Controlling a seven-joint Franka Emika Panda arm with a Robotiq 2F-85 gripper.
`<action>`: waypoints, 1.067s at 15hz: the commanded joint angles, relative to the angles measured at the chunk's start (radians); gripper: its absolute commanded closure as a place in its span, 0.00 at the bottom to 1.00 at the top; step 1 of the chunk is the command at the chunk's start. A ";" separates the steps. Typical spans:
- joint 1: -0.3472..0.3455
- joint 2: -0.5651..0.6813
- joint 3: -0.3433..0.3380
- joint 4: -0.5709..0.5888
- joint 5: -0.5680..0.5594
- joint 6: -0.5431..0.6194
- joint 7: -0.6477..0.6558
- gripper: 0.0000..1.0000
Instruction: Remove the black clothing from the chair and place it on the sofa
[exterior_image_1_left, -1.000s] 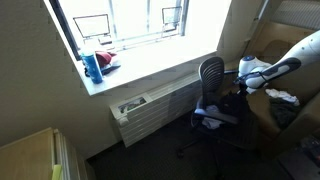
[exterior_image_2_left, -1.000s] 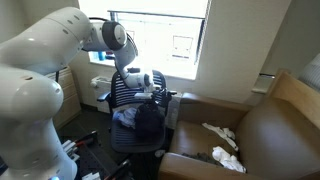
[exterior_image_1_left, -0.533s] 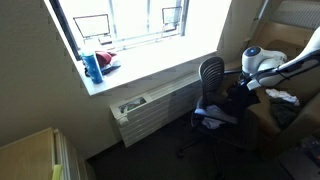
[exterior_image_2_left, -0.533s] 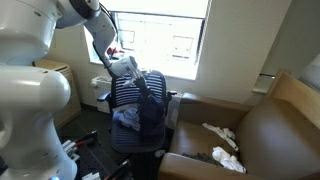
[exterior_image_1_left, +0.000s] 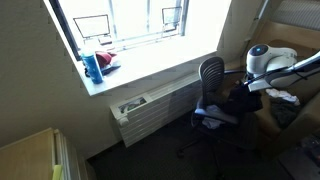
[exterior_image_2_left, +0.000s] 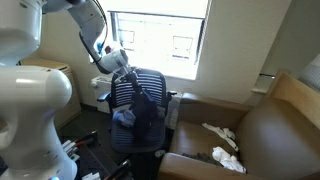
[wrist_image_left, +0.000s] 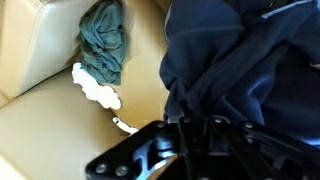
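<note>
- We see the gripper (exterior_image_2_left: 127, 70) up beside the top of the chair (exterior_image_2_left: 150, 85), pinching the black clothing (exterior_image_2_left: 148, 110) at its upper end.
- The garment hangs down from that grip in a long dark drape in front of the chair's backrest. We cannot tell whether its lower end touches the seat.
- In the wrist view the gripper (wrist_image_left: 205, 125) has its dark fingers buried in the folds of the black clothing (wrist_image_left: 240, 60), which fills the right side of that picture.
- A bluish cloth (exterior_image_2_left: 122, 118) lies on the chair seat, just left of the hanging garment.
- The sofa (exterior_image_2_left: 255, 125) stands to the right of the chair, brown and padded, with white cloths (exterior_image_2_left: 220, 134) on its cushion.
- From the wrist we look down on the tan sofa (wrist_image_left: 40, 120); a teal cloth (wrist_image_left: 105, 45) and a white cloth (wrist_image_left: 98, 90) lie there, left of the garment.
- In an exterior view the arm (exterior_image_1_left: 268, 60) reaches in from the right, and the black clothing (exterior_image_1_left: 240, 100) shows as a dark mass between the chair (exterior_image_1_left: 210, 78) and the sofa (exterior_image_1_left: 262, 118).
- Far left, a blue bottle (exterior_image_1_left: 92, 68) stands on the windowsill (exterior_image_1_left: 150, 62).
</note>
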 joint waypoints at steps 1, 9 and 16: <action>-0.043 -0.025 0.023 -0.002 -0.076 -0.031 0.139 0.97; -0.207 -0.460 0.050 -0.401 -0.267 -0.048 0.600 0.97; -0.575 -0.601 0.266 -0.566 -0.330 -0.061 0.782 0.89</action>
